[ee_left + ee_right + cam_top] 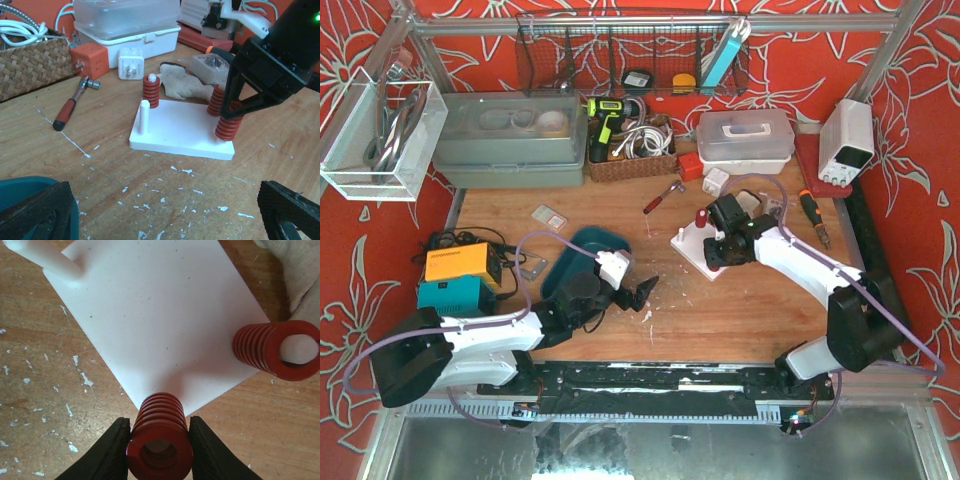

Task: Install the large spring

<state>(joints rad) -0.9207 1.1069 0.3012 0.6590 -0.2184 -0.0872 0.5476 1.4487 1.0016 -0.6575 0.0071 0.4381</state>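
A white base plate (185,131) (150,315) lies on the wooden table with upright pegs. My right gripper (160,423) (716,250) is shut on a large red spring (159,440) (229,125), held upright at the plate's near right corner with its lower end at the plate. The spring's bore looks dark, so I cannot tell if a peg is inside. Two more red springs (151,91) (277,350) sit on other pegs. One white peg (144,116) stands bare. My left gripper (165,215) (635,290) is open over bare table, short of the plate.
A red-handled hammer (70,105) lies left of the plate. Behind the plate are an orange cube (90,60), a white plug adapter (131,64), a cloth (182,82) and a white plastic box (745,135). A teal tray (582,255) sits by my left arm.
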